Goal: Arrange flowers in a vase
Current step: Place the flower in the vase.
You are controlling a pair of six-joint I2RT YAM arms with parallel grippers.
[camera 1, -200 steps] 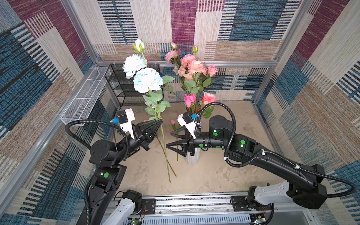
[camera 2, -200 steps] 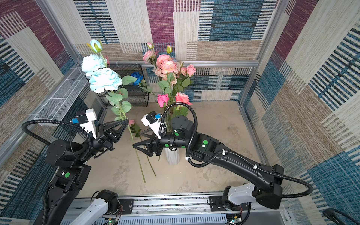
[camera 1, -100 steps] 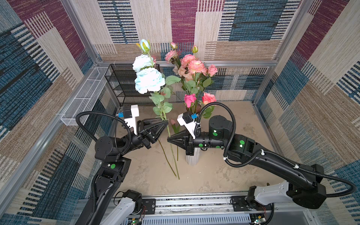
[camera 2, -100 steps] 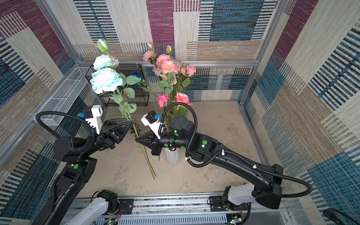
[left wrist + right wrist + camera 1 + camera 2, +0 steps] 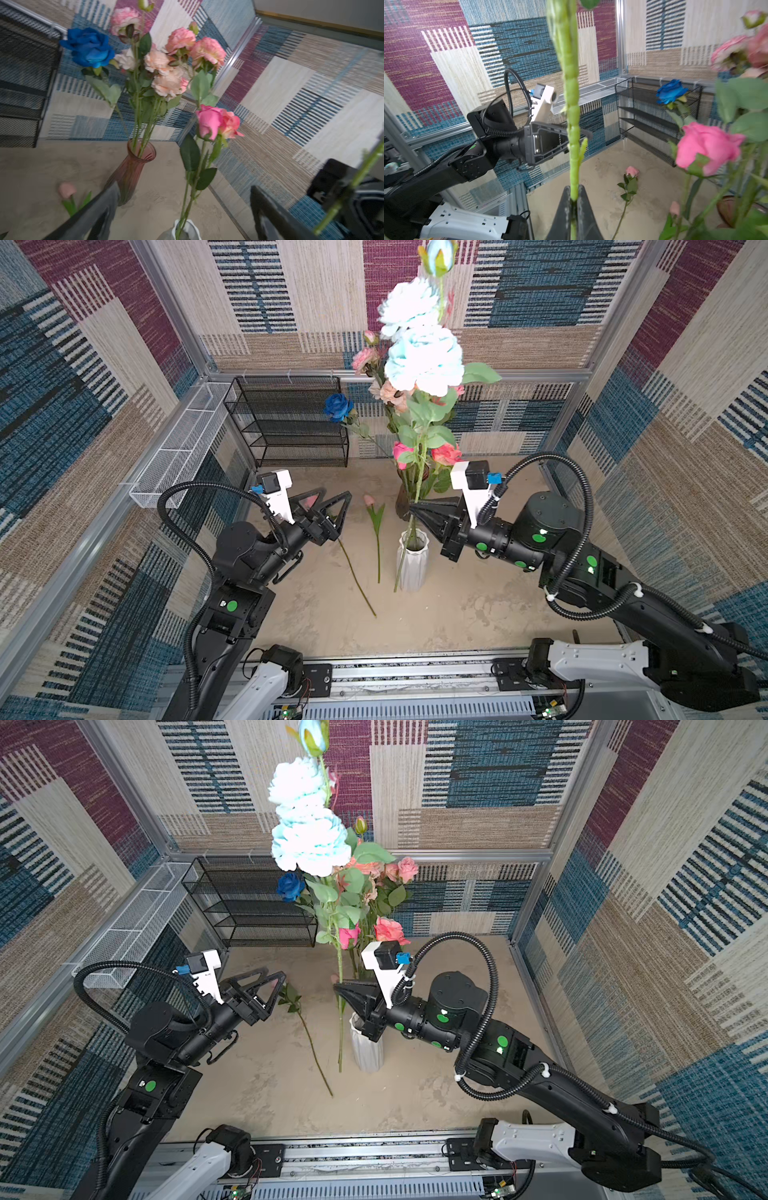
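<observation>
Right wrist view: right fingers (image 5: 563,212) are clamped together on the peony stem (image 5: 572,104). In both top views the stem's long axis runs near vertical, with the pale blue blooms (image 5: 424,360) up and the cut end down. The cut end is outside the white vase (image 5: 411,572), just beside it on the left arm's side. Can't tell if it touches the counter (image 5: 457,614). Left fingers (image 5: 110,197) are spread wide, empty, apart from the stem. Tulip (image 5: 376,531) and rose (image 5: 353,572) lie flat on the counter, heads toward the back wall.
</observation>
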